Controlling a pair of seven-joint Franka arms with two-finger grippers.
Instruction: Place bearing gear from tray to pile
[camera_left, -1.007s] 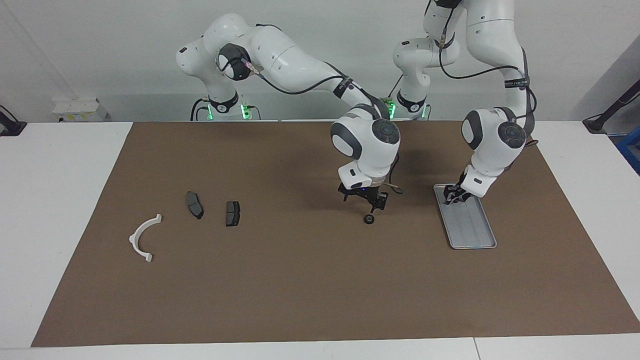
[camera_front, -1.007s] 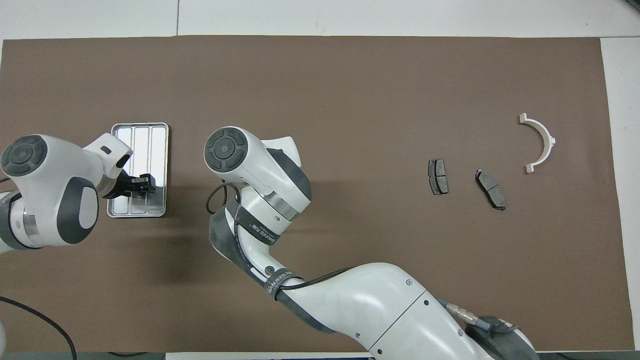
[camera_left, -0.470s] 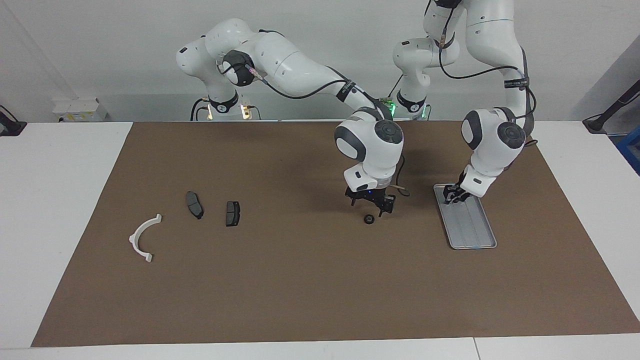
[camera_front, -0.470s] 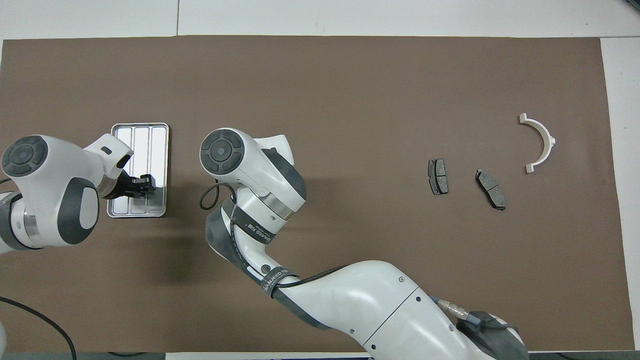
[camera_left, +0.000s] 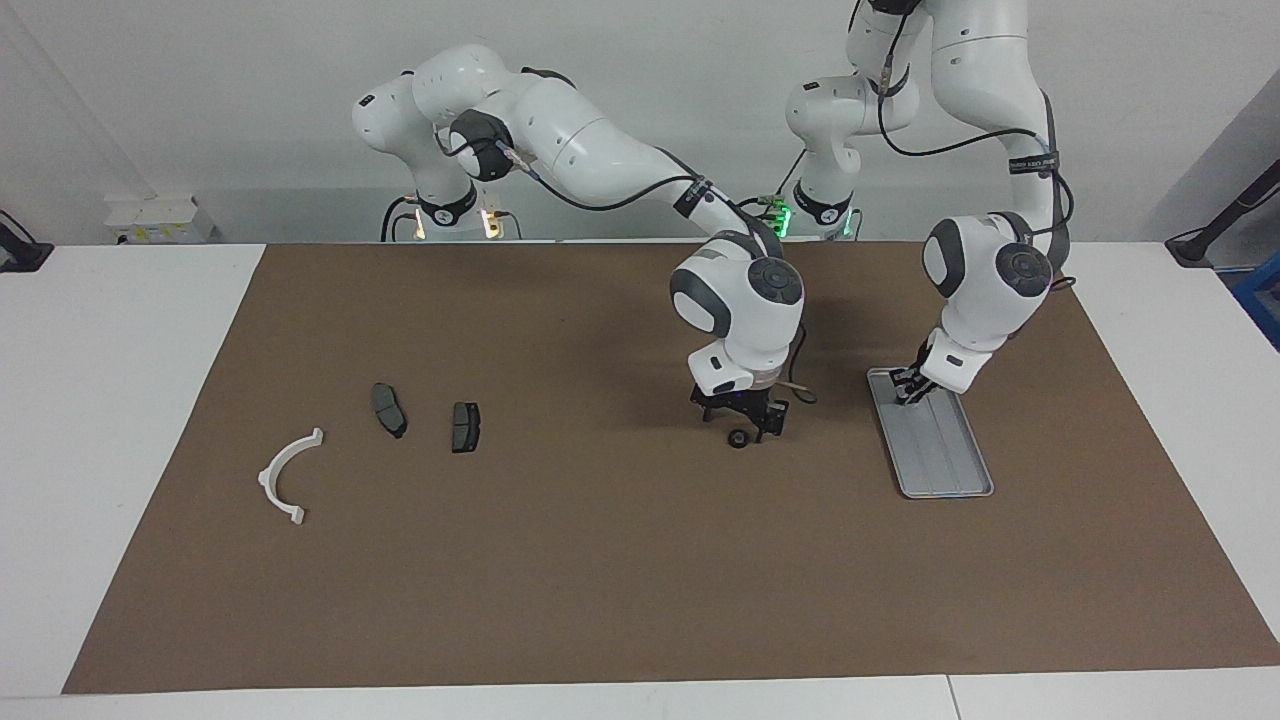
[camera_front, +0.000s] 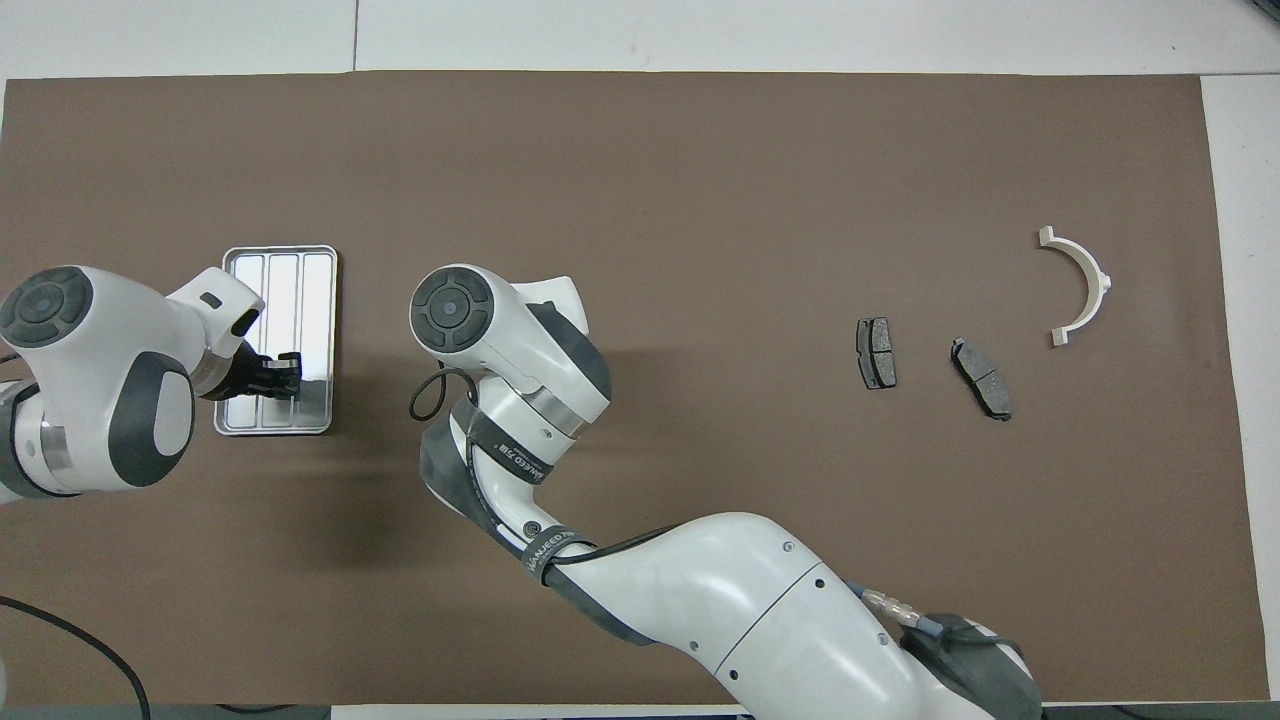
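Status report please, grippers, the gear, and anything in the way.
Right gripper low over gear on mat. Left gripper closed on something in tray. Pile clear.

— We're looking from high across the table, straight at both robots, whose bases stand along the top edge. The whole brown mat (camera_left: 640, 560) fits in, so we're well back.

— And our second camera sits high above the robots' own end, looking steeply down and forward, the arms coming in from below.

— Half a turn apart, then. Both views share the mat, the tray (camera_left: 935, 445) (camera_front: 290, 290) and the white bracket (camera_left: 285, 480) (camera_front: 1080, 285).
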